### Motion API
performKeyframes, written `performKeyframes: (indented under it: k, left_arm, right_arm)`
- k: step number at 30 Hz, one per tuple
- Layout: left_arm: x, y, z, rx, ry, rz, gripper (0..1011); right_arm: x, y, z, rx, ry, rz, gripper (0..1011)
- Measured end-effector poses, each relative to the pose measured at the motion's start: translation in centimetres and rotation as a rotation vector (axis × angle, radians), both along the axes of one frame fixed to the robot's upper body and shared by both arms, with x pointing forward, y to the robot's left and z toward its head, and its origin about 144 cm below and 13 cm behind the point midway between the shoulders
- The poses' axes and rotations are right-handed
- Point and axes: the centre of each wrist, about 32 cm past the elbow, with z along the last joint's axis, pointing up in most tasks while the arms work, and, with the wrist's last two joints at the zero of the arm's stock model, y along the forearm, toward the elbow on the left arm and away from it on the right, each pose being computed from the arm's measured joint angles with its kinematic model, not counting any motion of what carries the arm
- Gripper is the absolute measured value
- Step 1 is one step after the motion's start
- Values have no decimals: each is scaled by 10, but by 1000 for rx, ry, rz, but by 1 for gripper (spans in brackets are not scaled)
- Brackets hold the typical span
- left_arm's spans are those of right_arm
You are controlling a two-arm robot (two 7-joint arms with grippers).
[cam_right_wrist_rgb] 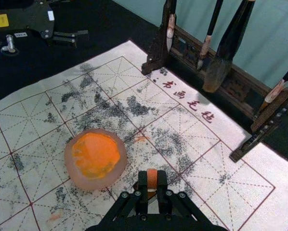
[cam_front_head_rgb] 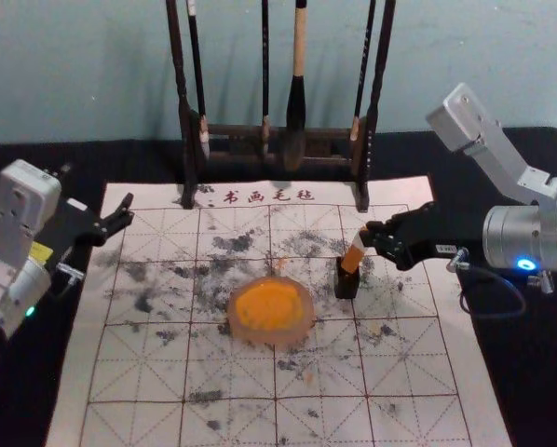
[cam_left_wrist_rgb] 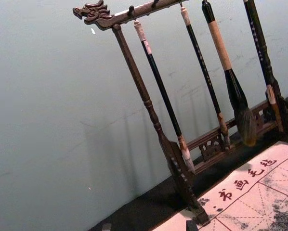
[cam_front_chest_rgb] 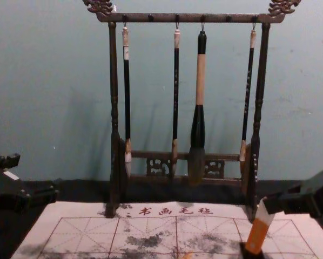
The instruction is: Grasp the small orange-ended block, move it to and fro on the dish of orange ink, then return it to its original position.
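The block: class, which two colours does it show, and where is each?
The block is white at the top, orange below; best seen in the chest view.

counts: 3 slim brushes [cam_front_chest_rgb: 127,97] + 1 thick brush [cam_front_chest_rgb: 200,81] = 4 brushes. 1 rack [cam_front_chest_rgb: 114,97]. 1 mat [cam_front_head_rgb: 488,410], 4 red characters [cam_front_chest_rgb: 165,211] on it. 1 dish [cam_front_head_rgb: 271,339], 1 orange ink patch [cam_front_head_rgb: 269,305]. 1 orange-ended block [cam_front_head_rgb: 354,256], 1 black holder [cam_front_head_rgb: 346,286]. 2 grippers: left gripper [cam_front_head_rgb: 125,212], right gripper [cam_front_head_rgb: 368,235].

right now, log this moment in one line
right gripper: shut on block | block: tilted, lower end at holder | dish: orange ink, block off it | left gripper: open, at left
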Motion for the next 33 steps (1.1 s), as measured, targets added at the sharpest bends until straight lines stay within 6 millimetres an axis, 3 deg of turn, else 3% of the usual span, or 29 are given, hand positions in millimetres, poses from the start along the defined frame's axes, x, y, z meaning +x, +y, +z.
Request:
performKeyframes:
  k: [33]
  left_arm:
    - [0, 0, 0, 0, 0, 0, 1001]
  right_arm:
    - [-4, -3, -3, 2, 5, -11, 109]
